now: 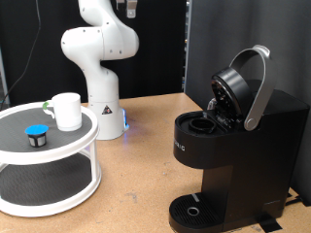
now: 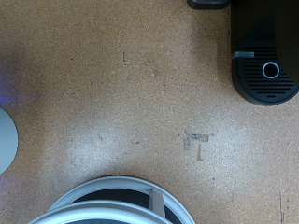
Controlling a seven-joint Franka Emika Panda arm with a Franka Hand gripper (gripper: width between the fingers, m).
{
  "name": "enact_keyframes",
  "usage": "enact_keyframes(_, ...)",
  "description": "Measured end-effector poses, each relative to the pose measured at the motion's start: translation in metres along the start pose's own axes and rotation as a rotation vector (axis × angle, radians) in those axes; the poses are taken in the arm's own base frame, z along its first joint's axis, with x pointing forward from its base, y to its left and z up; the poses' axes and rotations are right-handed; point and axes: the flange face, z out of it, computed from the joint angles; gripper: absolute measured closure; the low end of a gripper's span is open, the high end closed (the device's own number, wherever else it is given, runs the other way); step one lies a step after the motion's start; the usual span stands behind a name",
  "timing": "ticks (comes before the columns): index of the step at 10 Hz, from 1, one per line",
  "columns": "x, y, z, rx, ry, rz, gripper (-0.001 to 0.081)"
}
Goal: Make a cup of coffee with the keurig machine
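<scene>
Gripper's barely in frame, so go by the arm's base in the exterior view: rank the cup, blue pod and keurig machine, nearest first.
The gripper shows at the top edge of the exterior view.
1. cup: on the white stand's top tier, just left of the arm's base.
2. blue pod: same tier, further left.
3. keurig machine: lid open, far right.

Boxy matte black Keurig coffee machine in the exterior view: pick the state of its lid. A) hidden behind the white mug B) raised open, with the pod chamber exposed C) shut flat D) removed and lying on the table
B: the boxy matte black Keurig coffee machine has its grey-silver lid handle swung up, and the open pod chamber shows beneath it; the gripper is at the top edge of the view.
</scene>
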Motion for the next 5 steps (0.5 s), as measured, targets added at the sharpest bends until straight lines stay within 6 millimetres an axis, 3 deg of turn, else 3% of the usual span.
enact_keyframes(3, -0.003, 0.015, -0.004, 0.010, 0.140, -0.008, 0.0000)
enact_keyframes(5, -0.024, 0.038, -0.006, 0.010, 0.229, -0.008, 0.0000)
